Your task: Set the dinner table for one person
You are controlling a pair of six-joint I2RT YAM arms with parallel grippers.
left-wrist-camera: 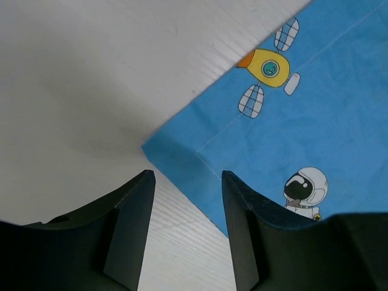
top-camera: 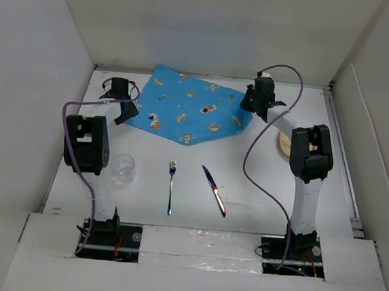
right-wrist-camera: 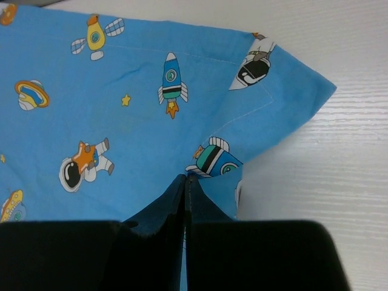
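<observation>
Top external view: the dinner table [top-camera: 258,192], a large white matte surface, fills the walled workspace, with both arm bases bolted at its near edge. A blue placemat [top-camera: 191,111] printed with astronauts, rockets and planets lies skewed on the far half of the table, one corner pointing toward the arms. Nearer the bases, from left to right, stand a clear glass [top-camera: 124,168], a fork [top-camera: 171,184] and a knife [top-camera: 214,190], each apart from the others and from the cloth. A round tan plate [top-camera: 284,143] rests at the right, partly hidden behind the right arm.

Left wrist view: the left gripper [left-wrist-camera: 188,182] has its jaws parted with nothing between them. Bare table shows through the gap, and the left corner of the placemat [left-wrist-camera: 315,139] lies just beyond the fingertips, the right-hand finger overlapping the cloth's edge in the picture.

Right wrist view: the right gripper [right-wrist-camera: 185,179] has its jaws pressed together on the right edge of the placemat [right-wrist-camera: 139,121], where the fabric puckers into a small fold at the fingertips. The nearby corner of the cloth is creased and raised off the white table [right-wrist-camera: 339,170]
</observation>
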